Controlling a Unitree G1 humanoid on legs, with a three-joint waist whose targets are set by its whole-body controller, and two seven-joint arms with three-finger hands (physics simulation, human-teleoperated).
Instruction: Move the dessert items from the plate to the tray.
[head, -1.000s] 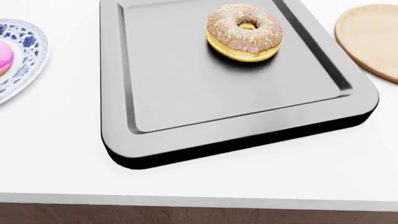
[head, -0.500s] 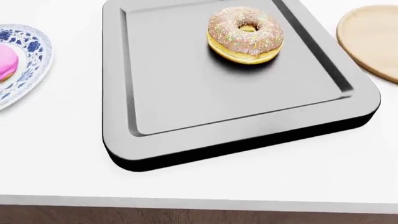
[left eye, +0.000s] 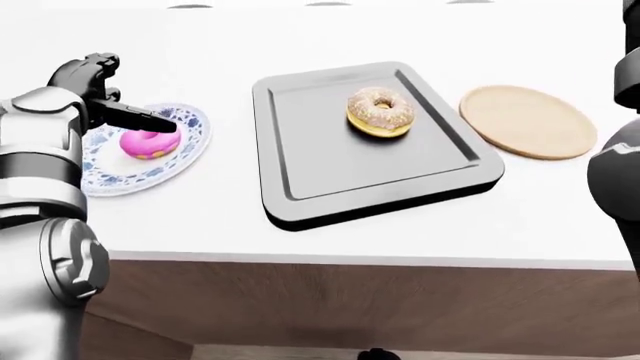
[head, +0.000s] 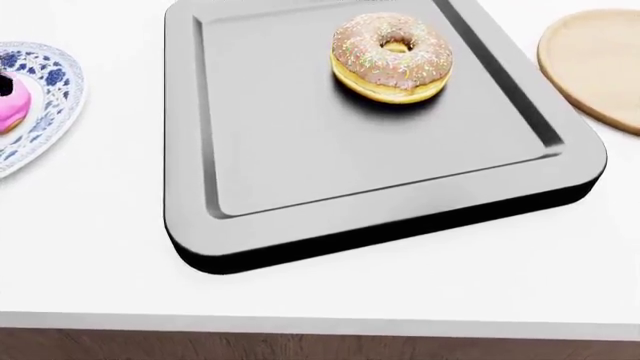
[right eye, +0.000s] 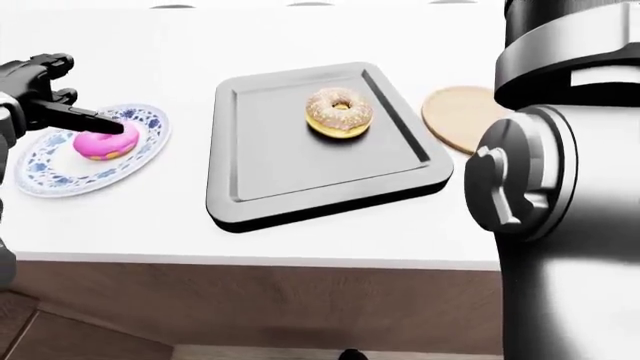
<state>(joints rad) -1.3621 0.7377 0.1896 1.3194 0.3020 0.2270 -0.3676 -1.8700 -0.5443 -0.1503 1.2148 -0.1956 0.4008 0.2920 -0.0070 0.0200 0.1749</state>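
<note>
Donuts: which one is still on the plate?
The pink-frosted donut, on the blue-patterned plate under the left hand. The sprinkled brown-frosted donut already sits on the grey tray.

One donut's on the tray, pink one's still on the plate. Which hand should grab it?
Left. The left hand already reaches over the pink donut on the plate; the right hand isn't visible, and the tray lies between.

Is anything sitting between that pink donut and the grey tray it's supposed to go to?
Nothing visible. In the left-eye view, only bare white counter lies between the patterned plate holding the pink donut and the tray. The sprinkled donut sits toward the tray's top, leaving most of it bare. The left hand is already over the pink donut.
</note>
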